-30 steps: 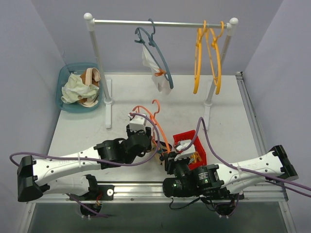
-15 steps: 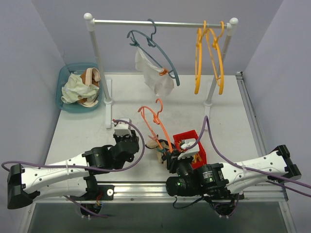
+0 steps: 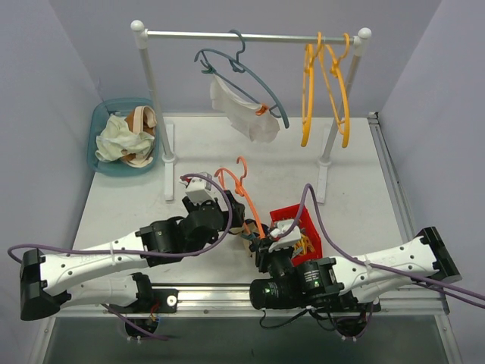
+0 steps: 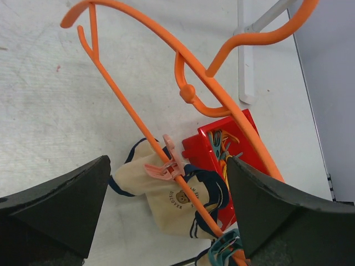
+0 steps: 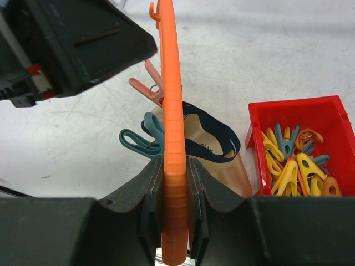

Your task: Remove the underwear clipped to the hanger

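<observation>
The right jaws are clenched on the orange hanger (image 5: 175, 111), gripping its frame edge-on well above the bench (image 3: 204, 148). The hold looks meant to keep the hanger steady and lifted so that the other arm can work on what hangs from it.

The cream briefs (image 4: 169, 199) with dark trim hang from the hanger's straight lower bar, just beside the red bin (image 5: 294, 102) of spare clips. A pink clip (image 4: 165, 166) pins them near the middle of the bar, and a teal clip (image 5: 141, 138) sits further along towards the right jaws. Both clips appear fastened, so this pair is not yet free.

The left jaws are released and spread wide, holding nothing. In the left wrist view one pad stands on each side of the bar, with the pink clip and the cream fabric between them. That placement suggests the arm is lining up to close on either the clip or the cloth; which one cannot be told.

The white briefs (image 3: 246, 114) are well apart from both arms. They hang from the blue-grey hanger (image 3: 267, 91) on the rail (image 3: 250, 35) at the back, pinned by an orange clip (image 3: 261, 110). They look untouched, so roughly half the task, or more, remains.
</observation>
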